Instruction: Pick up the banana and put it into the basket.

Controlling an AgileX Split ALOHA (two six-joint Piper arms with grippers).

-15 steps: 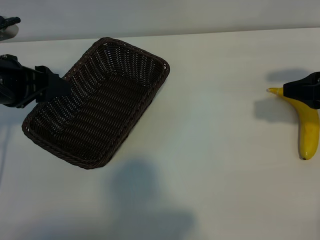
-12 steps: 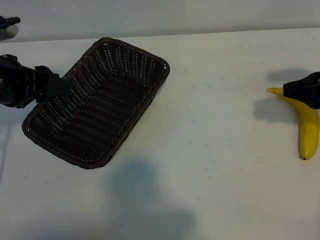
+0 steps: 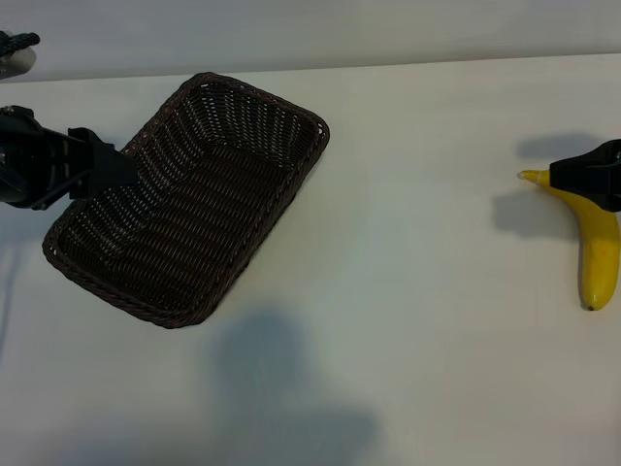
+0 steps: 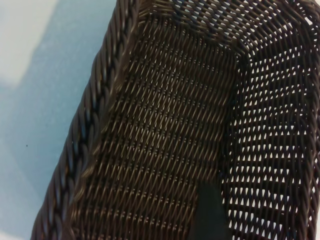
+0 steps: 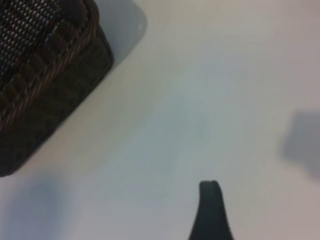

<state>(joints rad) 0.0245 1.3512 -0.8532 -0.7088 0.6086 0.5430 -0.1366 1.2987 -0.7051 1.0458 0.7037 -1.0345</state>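
Meanwhile, left pincer [image 3: 131, 175] agape at basket [image 3: 194, 233] rim, right pincer [image 3: 558, 175] agape over bare table.

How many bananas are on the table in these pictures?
1. The banana lies at the table's right edge, partly hidden by the right gripper; the basket holds none.

The basket [image 3: 189, 199] is dark brown woven wicker with a braided rim; the banana [image 3: 597, 248] bright yellow; the counter [image 3: 417, 320] plain white.
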